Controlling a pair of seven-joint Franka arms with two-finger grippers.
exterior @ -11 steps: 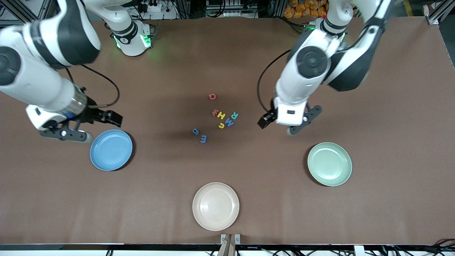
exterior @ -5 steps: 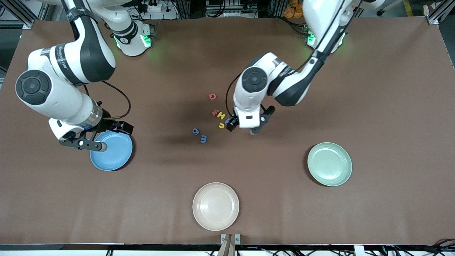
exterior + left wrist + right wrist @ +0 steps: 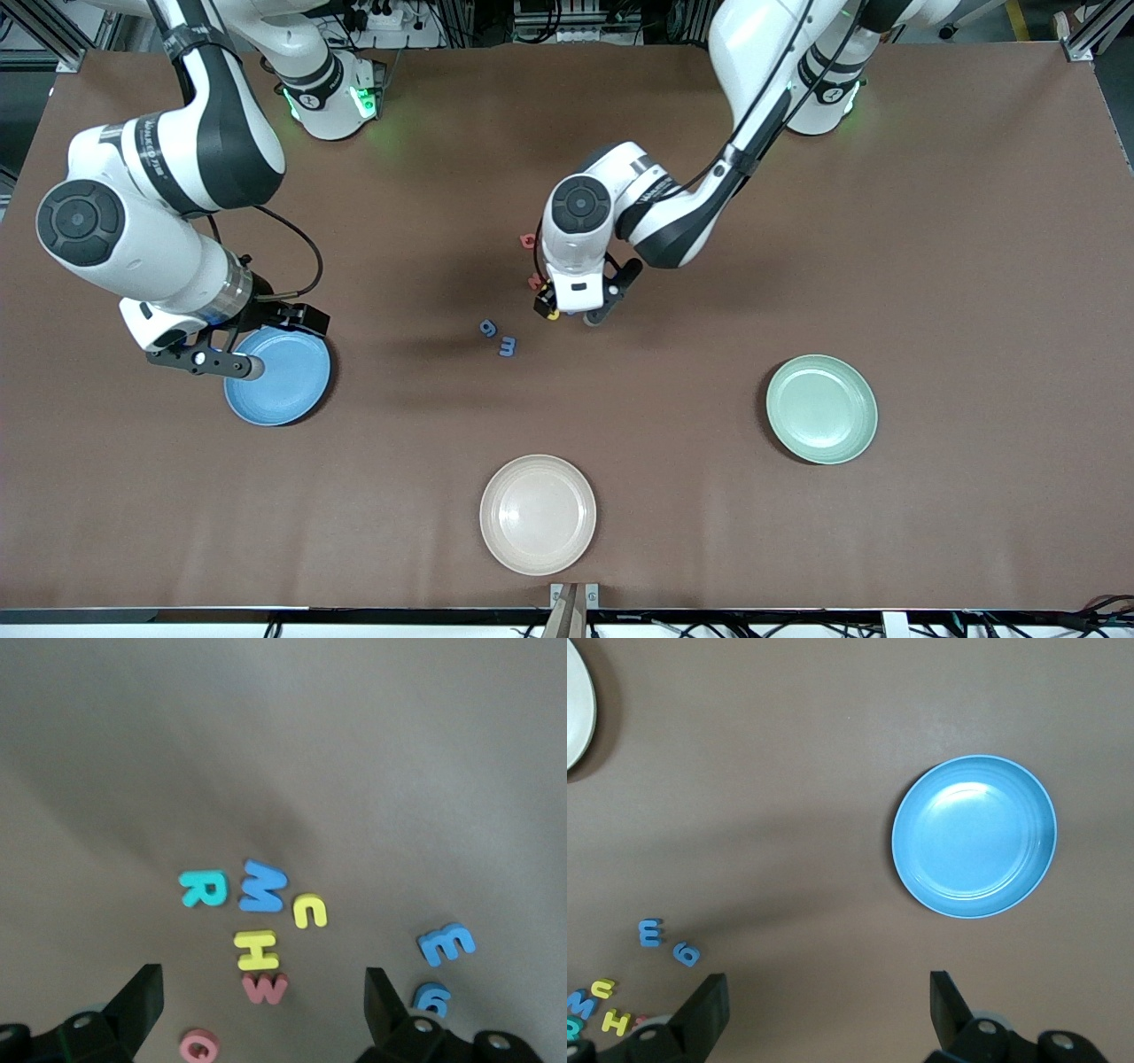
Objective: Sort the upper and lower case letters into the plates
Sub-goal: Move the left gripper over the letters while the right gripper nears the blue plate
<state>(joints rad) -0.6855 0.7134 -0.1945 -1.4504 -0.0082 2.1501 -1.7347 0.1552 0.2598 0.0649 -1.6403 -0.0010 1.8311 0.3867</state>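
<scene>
Eight foam letters lie mid-table. In the left wrist view I see teal R (image 3: 204, 888), blue M (image 3: 262, 887), yellow c (image 3: 310, 911), yellow H (image 3: 258, 950), pink W (image 3: 265, 988), pink Q (image 3: 198, 1045), blue E (image 3: 446, 943) and blue 6 (image 3: 432, 998). My left gripper (image 3: 578, 308) hangs open and empty over the cluster, hiding R, M and H in the front view. Blue 6 (image 3: 488, 328) and E (image 3: 507, 346) lie apart, nearer the camera. My right gripper (image 3: 211, 353) is open and empty over the light blue plate's (image 3: 283, 394) edge. The mint plate (image 3: 821, 408) is empty.
A cream-beige plate (image 3: 538, 514) sits near the table's front edge, nearest the camera. The light blue plate (image 3: 974, 836) shows empty in the right wrist view. The brown table surface holds nothing else between the plates.
My left arm has swung from near the mint plate to over the letter cluster, covering R, M and H. My right gripper moved onto the blue plate's edge and then held still.
</scene>
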